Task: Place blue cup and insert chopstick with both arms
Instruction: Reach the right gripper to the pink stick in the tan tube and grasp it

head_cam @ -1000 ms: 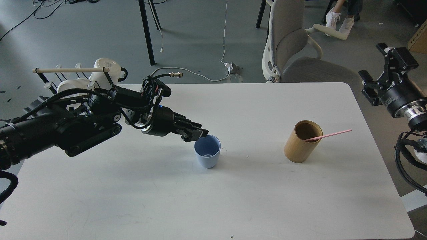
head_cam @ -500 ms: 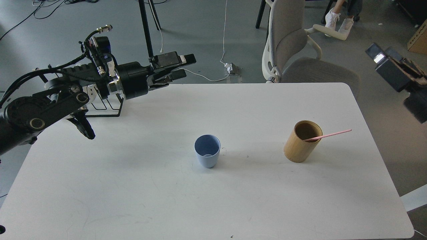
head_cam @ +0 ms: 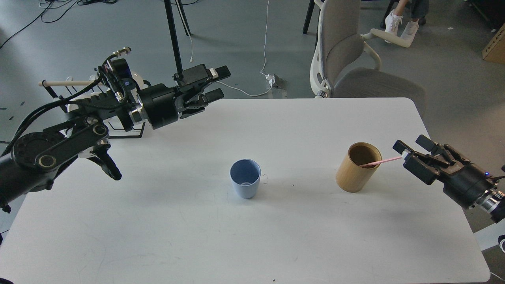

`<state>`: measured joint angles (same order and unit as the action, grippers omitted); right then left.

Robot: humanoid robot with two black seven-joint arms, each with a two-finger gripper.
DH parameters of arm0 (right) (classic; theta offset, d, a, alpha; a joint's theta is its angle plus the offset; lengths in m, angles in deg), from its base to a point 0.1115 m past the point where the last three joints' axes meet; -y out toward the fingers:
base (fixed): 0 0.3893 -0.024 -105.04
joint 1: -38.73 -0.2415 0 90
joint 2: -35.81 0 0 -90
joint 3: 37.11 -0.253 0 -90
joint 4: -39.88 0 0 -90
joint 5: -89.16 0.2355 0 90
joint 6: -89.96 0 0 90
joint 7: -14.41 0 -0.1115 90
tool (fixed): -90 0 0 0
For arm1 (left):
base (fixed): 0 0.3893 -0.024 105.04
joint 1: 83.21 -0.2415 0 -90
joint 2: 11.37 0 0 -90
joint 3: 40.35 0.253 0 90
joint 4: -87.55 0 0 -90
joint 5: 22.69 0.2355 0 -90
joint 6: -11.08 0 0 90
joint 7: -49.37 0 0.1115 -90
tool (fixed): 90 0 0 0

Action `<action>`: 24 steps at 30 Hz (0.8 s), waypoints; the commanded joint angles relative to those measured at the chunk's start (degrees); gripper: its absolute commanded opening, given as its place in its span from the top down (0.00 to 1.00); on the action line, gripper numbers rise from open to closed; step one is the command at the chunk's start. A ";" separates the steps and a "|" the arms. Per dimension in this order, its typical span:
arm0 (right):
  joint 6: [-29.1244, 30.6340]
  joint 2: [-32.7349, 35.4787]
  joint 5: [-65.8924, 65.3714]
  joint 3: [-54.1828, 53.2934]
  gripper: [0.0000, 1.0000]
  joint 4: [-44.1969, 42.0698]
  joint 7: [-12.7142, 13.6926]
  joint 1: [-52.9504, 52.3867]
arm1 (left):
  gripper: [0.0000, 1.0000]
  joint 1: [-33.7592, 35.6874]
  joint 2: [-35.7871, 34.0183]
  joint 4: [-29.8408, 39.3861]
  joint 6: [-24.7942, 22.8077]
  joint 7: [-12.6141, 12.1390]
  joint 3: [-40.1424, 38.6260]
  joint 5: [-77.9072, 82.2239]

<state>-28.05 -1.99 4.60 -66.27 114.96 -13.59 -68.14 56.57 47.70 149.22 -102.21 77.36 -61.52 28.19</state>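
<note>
The blue cup [head_cam: 245, 184] stands upright near the middle of the white tabletop [head_cam: 197, 236], mouth up, with bare surface all around it and nothing touching it. To its right, well apart, the bamboo holder [head_cam: 357, 167] leans a little, and a pink chopstick [head_cam: 384, 161] rests in it, its lower end inside and its free end slanting out over the rim toward the right edge of the tabletop.

My right tool [head_cam: 406, 154] sits at that free end, near the tabletop's right edge, pointing left toward the holder. Its fingers are spread, and the chopstick runs out of sight behind the left-hand one, its tip hidden, but I cannot tell whether either finger touches it. The gap between my tool and the holder's rim is short, spanned only by the chopstick.

My left tool [head_cam: 215, 85] hangs above the far left part of the tabletop, near the back edge, fingers spread and holding nothing. It is well apart from the cup, with open surface between them. Behind my left arm, at the far left corner, a wire rack [head_cam: 118, 132] with a wooden rod [head_cam: 67, 83] stands close to the arm's links. A grey chair [head_cam: 347, 59] stands beyond the back edge.
</note>
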 commanded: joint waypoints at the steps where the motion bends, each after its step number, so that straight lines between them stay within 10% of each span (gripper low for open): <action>1: 0.01 -2.01 -0.52 0.41 0.11 -2.30 0.00 0.16 | 0.05 -0.13 0.09 -0.33 0.00 0.01 -0.01 0.01; 24: 0.01 -3.16 -1.40 0.33 0.80 -3.53 0.00 1.13 | 0.05 -2.15 0.17 -0.77 0.17 0.01 -0.10 -0.08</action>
<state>-28.05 -5.33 3.20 -65.93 111.42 -13.59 -66.92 54.67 47.87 148.45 -102.04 77.37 -61.63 28.20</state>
